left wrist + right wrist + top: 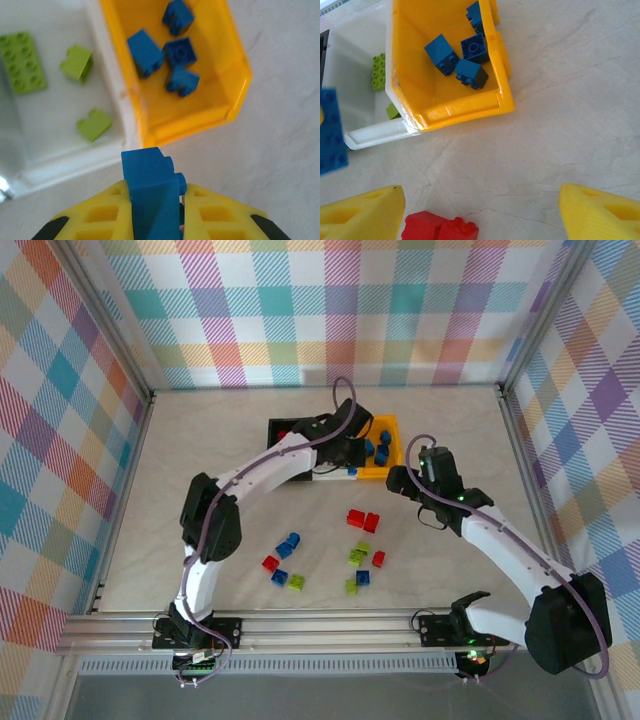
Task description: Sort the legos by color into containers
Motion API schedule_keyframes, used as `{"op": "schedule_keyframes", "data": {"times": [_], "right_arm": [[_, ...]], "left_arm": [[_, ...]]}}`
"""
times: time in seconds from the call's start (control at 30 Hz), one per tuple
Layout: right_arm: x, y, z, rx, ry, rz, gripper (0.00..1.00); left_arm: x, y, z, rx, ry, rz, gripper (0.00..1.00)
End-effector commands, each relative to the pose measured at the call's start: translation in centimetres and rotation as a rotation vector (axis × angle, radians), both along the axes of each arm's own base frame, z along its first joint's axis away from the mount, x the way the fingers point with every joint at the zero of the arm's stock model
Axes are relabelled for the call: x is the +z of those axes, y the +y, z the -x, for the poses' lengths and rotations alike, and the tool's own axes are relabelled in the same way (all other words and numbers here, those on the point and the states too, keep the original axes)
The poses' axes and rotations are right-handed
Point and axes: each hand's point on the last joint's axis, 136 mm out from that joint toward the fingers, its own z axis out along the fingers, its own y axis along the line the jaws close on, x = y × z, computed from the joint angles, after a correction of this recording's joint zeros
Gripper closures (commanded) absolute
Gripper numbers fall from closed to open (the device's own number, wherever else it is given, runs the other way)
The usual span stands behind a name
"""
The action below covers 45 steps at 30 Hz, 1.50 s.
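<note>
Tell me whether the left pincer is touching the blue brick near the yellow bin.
Touching. The left wrist view shows the blue brick clamped in the left pincer, with its yellow fingers pressed against the brick's two sides.

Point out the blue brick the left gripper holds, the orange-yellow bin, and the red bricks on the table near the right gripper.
held blue brick (148,172): left wrist view, its upper face.
orange-yellow bin (465,112): right wrist view, its near wall.
red bricks (427,226): right wrist view, the left brick.
</note>
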Motion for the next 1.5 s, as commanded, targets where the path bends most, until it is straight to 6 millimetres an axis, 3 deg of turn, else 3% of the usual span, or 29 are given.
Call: {"op": "schedule_keyframes", "data": {"times": [0.0, 0.13, 0.3, 0.33, 0.47, 0.53, 0.73, 0.83, 0.97, 1.13, 1.27, 1.47], "right_arm": [[0.0, -0.8, 0.7, -0.028, 0.003, 0.003, 0.19], [0.2, -1.0, 1.1, -0.02, 0.004, 0.01, 0.19], [0.1, -1.1, 1.6, -0.015, 0.004, 0.01, 0.19], [0.0, -1.1, 1.7, -0.013, 0.006, 0.009, 0.19], [-0.4, -0.4, 1.8, 0.024, 0.018, -0.009, 0.17], [-0.6, 0.0, 2.0, 0.043, 0.03, -0.016, 0.17], [-1.1, 1.2, 2.8, 0.127, 0.061, -0.047, 0.18], [-1.9, 2.4, 3.3, 0.188, 0.101, -0.067, 0.18], [-3.0, 4.2, 3.9, 0.277, 0.155, -0.077, 0.18], [-4.6, 5.9, 4.6, 0.35, 0.236, 0.001, 0.2], [-7.2, 6.7, 5.5, 0.383, 0.322, 0.055, 0.25], [-10.4, 7.8, 6.6, 0.422, 0.416, 0.146, 0.22]], "left_arm": [[-1.1, -1.3, -2.6, 0.041, -0.04, 0.0, 0.86], [-1.2, -2.9, -5.6, 0.064, -0.078, 0.035, 0.85], [-0.9, -5.1, -7.5, 0.052, -0.105, 0.093, 0.8], [-0.9, -5.3, -7.7, 0.052, -0.105, 0.1, 0.76], [-0.5, -5.7, -8.0, 0.061, -0.103, 0.126, 0.37], [0.5, -5.8, -7.8, 0.064, -0.103, 0.15, 0.23], [5.4, -5.1, -5.7, 0.033, -0.113, 0.219, 0.06], [7.8, -3.9, -3.3, 0.015, -0.133, 0.272, 0.0], [8.5, -0.8, 0.9, 0.01, -0.131, 0.306, 0.0], [6.4, 4.8, 6.2, 0.037, -0.101, 0.242, 0.0], [4.1, 9.7, 9.8, 0.087, -0.074, 0.172, 0.0], [2.1, 15.3, 12.7, 0.187, -0.077, 0.093, 0.0]]}}
